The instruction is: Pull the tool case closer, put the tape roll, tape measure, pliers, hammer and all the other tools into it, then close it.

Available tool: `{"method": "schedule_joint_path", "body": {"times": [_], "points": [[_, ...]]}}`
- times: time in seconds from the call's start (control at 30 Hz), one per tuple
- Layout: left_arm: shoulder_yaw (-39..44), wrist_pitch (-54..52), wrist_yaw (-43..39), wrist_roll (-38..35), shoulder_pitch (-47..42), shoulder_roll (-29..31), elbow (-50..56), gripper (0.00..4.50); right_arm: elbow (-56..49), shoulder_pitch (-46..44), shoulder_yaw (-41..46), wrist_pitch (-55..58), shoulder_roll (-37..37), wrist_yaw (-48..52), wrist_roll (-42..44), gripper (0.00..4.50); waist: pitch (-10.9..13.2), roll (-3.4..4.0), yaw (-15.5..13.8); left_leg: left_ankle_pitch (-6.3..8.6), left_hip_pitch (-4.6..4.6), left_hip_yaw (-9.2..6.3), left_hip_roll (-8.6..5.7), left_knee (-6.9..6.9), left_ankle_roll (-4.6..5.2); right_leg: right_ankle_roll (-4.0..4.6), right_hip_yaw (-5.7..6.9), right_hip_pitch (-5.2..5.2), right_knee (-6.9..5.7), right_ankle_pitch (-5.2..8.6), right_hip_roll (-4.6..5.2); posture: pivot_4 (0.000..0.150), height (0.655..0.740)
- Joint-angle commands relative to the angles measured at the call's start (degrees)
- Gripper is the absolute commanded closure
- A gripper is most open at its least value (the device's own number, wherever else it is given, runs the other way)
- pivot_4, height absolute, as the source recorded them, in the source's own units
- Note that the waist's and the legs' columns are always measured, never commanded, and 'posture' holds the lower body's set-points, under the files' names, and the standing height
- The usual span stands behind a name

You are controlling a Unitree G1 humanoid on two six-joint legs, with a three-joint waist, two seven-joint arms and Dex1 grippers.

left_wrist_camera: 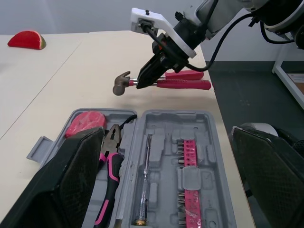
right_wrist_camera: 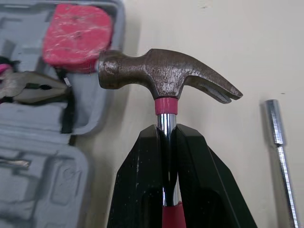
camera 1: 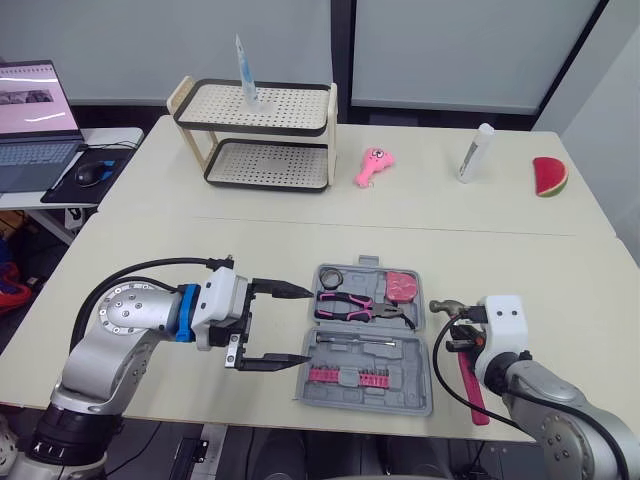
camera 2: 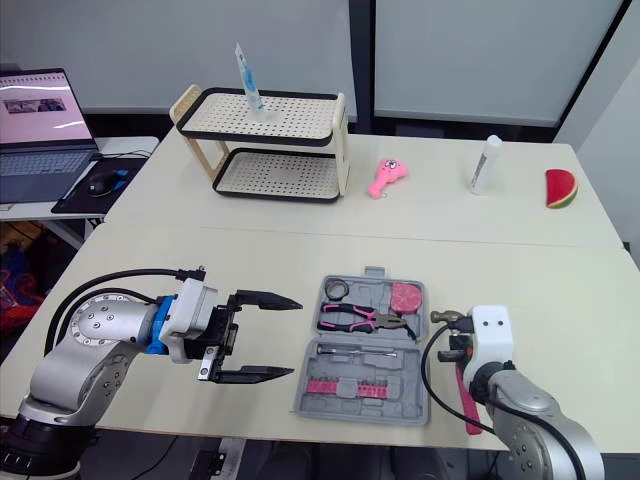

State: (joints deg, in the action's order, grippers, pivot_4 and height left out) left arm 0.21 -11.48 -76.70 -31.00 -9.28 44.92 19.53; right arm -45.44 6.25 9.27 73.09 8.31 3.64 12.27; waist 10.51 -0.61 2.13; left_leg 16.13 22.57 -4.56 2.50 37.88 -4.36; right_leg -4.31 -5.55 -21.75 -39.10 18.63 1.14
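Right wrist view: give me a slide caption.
Right gripper clamps the hammer by its shaft just below the head, beside the open tool case.

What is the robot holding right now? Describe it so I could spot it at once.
On the pale table, find the open grey tool case near the robot's edge. Just to its right, the right gripper is shut on a hammer, clamping the shaft below the head. Unlike the pink-handled pliers in the case, it has a dark metal claw head.

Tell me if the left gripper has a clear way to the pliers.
Probably yes: the left gripper, jaws open, sits beside the open tool case, and nothing covers the pliers.
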Motion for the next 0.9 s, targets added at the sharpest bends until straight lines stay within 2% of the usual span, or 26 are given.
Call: {"method": "schedule_joint_path", "body": {"times": [0.03, 0.53, 0.6, 0.77, 0.9], "points": [[-0.72, -0.40, 0.19, 0.10, -0.73, 0.57, 1.82, 0.00, 1.35, 0.36, -1.24, -3.51, -0.86, -2.21, -1.99, 4.32, 0.00, 0.00, 0.06, 0.00, 0.00, 0.00, 0.01, 0.00, 0.00, 0.00, 0.00, 0.00, -0.01, 0.00, -0.01, 0.150, 0.7350], [-1.19, -1.14, 1.23, 0.32, -1.32, 0.42, 2.56, 0.00, 6.35, 0.03, -2.07, -7.53, -3.71, -3.37, -4.37, 4.32, -0.01, 0.01, 0.26, 0.00, -0.01, 0.00, 0.02, 0.00, 0.00, 0.01, 0.00, 0.00, -0.04, 0.00, -0.02, 0.150, 0.7350], [-1.18, -1.14, 1.34, 0.34, -1.31, 0.41, 2.55, 0.00, 6.48, -0.34, -1.72, -7.60, -4.15, -3.23, -4.25, 3.59, -0.01, 0.01, 0.27, 0.00, -0.01, 0.00, 0.03, 0.00, 0.00, 0.01, 0.00, 0.00, -0.04, 0.00, -0.02, 0.150, 0.7350], [-1.22, -0.91, 1.83, 0.74, -1.49, 0.11, 2.14, 0.00, 3.73, -1.53, -0.23, -6.10, -4.30, -2.58, -3.54, 2.62, -0.01, 0.01, 0.26, 0.00, -0.02, 0.00, 0.03, 0.00, 0.00, 0.01, 0.00, 0.00, -0.04, 0.00, -0.03, 0.150, 0.7350], [-1.00, -0.59, 2.45, 0.92, -1.10, -0.13, 2.09, 0.00, -3.82, -3.01, 2.06, -0.96, -3.69, 0.24, -0.33, 1.74, -0.01, 0.02, 0.27, 0.00, -0.02, -0.01, 0.03, 0.00, 0.00, 0.01, 0.00, 0.00, -0.06, 0.00, -0.02, 0.150, 0.7350]]}}
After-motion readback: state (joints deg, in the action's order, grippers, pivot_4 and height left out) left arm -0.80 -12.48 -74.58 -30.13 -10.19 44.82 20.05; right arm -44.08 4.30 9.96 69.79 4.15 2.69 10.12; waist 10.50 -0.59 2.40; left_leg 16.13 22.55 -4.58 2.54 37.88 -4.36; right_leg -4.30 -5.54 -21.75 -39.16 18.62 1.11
